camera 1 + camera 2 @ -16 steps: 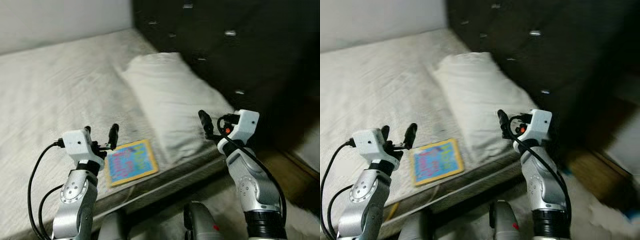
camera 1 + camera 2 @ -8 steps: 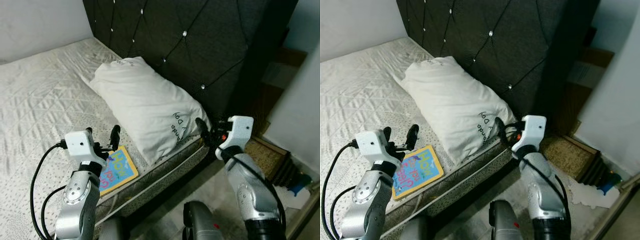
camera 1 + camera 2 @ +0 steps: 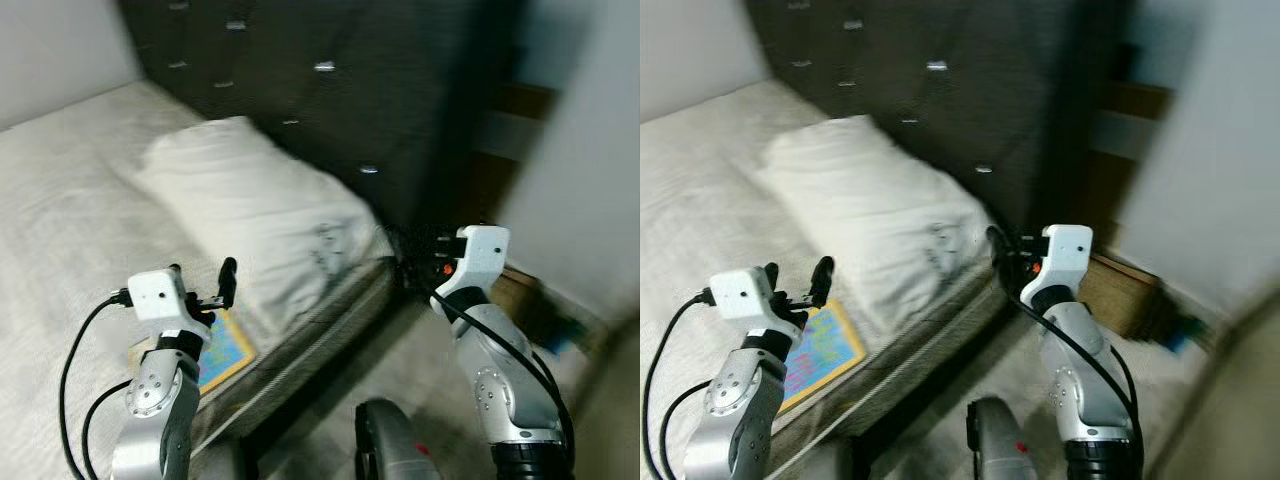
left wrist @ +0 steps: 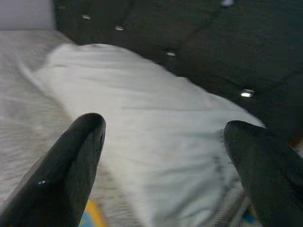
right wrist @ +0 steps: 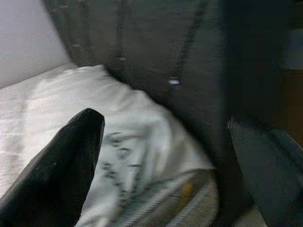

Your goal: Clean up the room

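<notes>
White pillow lies on the bed; a colourful book sits just beside it at the mattress edge. We hold our left pincer and right pincer apart, empty. We judge we are scouting; next, reach for the book.

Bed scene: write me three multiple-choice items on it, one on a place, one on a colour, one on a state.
1. Where does the colourful book lie?
A. on the pillow
B. on the mattress beside the pillow
C. on the floor

2. What colour is the pillow?
A. white
B. red
C. black

3. How are the left gripper's fingers?
A. shut on the book
B. shut on the pillow
C. open, holding nothing

Answers: 1 B, the book rests flat on the mattress near its edge. 2 A, it is white against the dark headboard. 3 C, the left wrist view shows the fingers spread with nothing between them.
</notes>
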{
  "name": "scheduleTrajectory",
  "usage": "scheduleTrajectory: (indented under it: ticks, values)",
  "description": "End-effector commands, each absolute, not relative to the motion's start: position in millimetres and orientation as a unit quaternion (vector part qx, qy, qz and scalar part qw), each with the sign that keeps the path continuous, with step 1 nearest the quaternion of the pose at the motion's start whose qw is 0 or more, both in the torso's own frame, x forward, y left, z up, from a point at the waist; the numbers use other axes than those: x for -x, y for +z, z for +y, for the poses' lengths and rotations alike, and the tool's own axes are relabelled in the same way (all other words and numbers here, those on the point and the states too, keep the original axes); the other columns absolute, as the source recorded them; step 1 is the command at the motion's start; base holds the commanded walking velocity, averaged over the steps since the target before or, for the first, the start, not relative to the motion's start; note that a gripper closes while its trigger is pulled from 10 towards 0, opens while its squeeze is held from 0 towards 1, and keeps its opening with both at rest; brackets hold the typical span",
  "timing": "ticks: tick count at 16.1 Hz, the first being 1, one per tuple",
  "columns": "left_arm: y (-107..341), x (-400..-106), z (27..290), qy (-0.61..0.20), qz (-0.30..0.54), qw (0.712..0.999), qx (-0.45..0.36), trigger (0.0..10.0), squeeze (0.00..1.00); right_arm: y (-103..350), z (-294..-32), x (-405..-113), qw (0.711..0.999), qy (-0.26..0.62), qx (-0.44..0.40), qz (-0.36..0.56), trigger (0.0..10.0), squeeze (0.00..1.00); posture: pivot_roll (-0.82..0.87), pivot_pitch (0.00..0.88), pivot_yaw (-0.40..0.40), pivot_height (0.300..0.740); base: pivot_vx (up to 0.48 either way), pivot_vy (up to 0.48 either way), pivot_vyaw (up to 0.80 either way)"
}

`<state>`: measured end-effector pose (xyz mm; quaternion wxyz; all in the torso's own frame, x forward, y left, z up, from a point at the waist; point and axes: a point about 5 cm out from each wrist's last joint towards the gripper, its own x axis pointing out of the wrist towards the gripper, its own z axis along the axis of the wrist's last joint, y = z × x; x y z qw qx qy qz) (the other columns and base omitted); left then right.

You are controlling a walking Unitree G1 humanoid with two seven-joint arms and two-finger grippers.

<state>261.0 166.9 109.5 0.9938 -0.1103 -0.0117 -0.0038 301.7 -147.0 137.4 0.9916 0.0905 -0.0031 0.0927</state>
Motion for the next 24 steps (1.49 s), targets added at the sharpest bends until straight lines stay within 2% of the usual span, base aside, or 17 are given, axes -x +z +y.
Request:
scheduleTrajectory:
  ticks: [1,4,9,14,24]
  values:
    - [110.9,-259.6,168.8,0.0,-0.012,0.994,0.108,10.0,0.0,142.7,-144.8,-301.9,0.991,0.099,-0.093,-0.011,10.0,0.0,-0.16,0.101,0.056,0.631,0.0,0.0,0.0]
    - [110.1,-258.4,166.3,-0.004,-0.009,0.994,0.11,10.0,0.0,142.2,-144.9,-300.2,0.991,0.1,-0.092,-0.008,10.0,0.0,-0.16,0.109,0.055,0.668,0.0,0.0,0.0]
    - [109.8,-258.1,165.7,-0.005,-0.006,0.994,0.109,10.0,0.0,144.1,-139.3,-297.2,0.989,0.124,-0.083,-0.019,10.0,0.0,-0.16,0.116,0.056,0.673,0.0,0.0,0.0]
    - [109.3,-258.5,164.8,-0.008,-0.003,0.994,0.108,10.0,0.0,144.7,-140.1,-297.2,0.989,0.123,-0.083,-0.018,10.0,0.0,-0.16,0.118,0.056,0.736,0.0,0.0,0.0]
    - [108.8,-265.2,162.2,-0.015,-0.002,0.994,0.104,10.0,0.0,140.5,-139.4,-302.2,0.99,0.116,-0.078,-0.008,10.0,0.0,-0.16,0.105,0.061,0.74,0.0,0.0,0.0]
